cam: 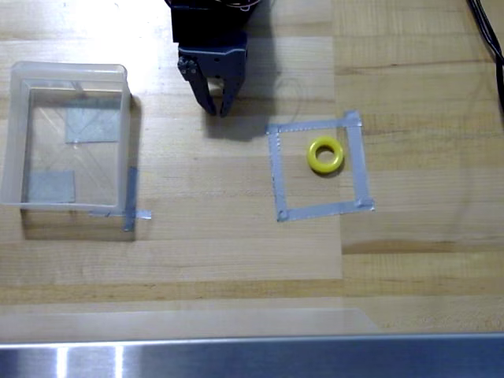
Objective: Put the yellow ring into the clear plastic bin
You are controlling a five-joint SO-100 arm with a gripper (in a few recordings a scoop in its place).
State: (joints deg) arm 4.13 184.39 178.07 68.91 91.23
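At the left of the frame the clear plastic bin (pixel 69 138) sits on the wooden worktop (pixel 236 252), holding nothing; only grey tape patches (pixel 93 124) show through its bottom. The yellow ring (pixel 324 154) lies flat inside a grey tape square (pixel 316 166), right of centre. The black end effector (pixel 218 106) hangs at upper centre, tips nearly together, pinching nothing.

- You have the gripper (pixel 218 108) at the top of the overhead view, fingertips nearly together, holding nothing.
- Your yellow ring (pixel 324 154) lies flat inside the grey tape square (pixel 276 169), toward its upper right.
- Your clear plastic bin (pixel 11 138) stands at the left, well apart from the ring, with grey tape patches (pixel 92 124) visible through its bottom.
- All rests on the wooden table (pixel 236 244).
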